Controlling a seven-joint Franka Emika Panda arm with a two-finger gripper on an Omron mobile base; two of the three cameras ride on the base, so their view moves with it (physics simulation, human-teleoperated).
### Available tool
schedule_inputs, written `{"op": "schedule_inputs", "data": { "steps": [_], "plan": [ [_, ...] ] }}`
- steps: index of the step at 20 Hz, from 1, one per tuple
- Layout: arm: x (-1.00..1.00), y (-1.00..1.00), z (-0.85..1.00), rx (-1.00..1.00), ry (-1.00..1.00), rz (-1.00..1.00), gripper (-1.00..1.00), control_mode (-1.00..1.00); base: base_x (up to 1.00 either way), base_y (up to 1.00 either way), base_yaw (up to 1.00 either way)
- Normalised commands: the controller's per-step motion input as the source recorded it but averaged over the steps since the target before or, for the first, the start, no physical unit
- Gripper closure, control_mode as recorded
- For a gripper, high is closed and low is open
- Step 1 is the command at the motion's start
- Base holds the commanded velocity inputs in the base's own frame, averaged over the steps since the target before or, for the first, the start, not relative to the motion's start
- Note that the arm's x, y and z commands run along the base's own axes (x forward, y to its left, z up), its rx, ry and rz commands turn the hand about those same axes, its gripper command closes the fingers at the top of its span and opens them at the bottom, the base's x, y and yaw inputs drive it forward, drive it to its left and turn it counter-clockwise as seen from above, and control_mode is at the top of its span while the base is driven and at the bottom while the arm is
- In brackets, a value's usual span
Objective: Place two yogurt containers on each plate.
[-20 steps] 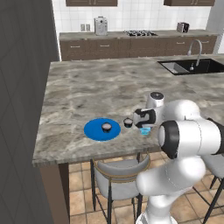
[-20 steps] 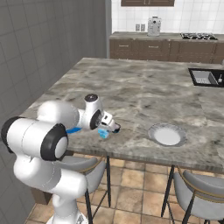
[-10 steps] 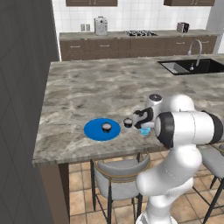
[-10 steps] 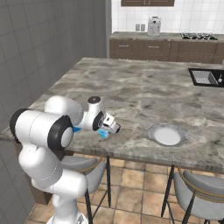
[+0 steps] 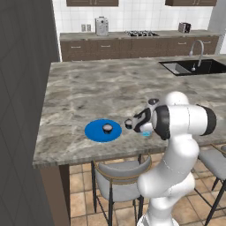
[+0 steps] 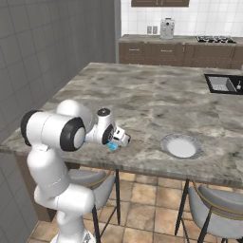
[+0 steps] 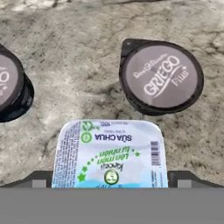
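The end effector [image 7: 109, 179] sits low over the light blue cup [image 7: 109, 153]; whether it grips I cannot tell. One dark cup [image 5: 107, 128] rests on the blue plate [image 5: 95, 132].

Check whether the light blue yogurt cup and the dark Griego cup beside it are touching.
Apart. In the hand view a strip of bare counter separates the light blue yogurt cup from the Griego cup.

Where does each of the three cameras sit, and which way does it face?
Left base view: behind the arm on its left, facing forward and down at the blue plate; the arm rises lower right.
Right base view: behind on its right, facing the grey-white plate; the arm rises lower left.
Hand view: on the end effector, looking down at the light blue yogurt cup.
Both base views share the counter.
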Motion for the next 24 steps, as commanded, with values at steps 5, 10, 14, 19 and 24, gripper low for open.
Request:
{"op": "schedule_inputs", "data": {
  "steps": [5,10,14,19,24],
  "plan": [
    [0.12,0.0,-0.11,0.0,-0.01,0.0,1.0,-1.0,0.0,0.0,0.0],
    [-0.08,0.05,0.68,0.0,-0.01,0.0,1.0,-1.0,0.0,0.0,0.0],
    [-0.14,0.54,1.0,0.1,-0.04,0.0,1.0,-1.0,0.0,0.0,0.0],
    [0.1,1.0,0.38,0.12,0.0,0.0,1.0,-1.0,0.0,0.0,0.0],
    [0.11,1.0,0.1,0.03,0.0,0.0,1.0,-1.0,0.0,0.0,0.0]
  ]
}}
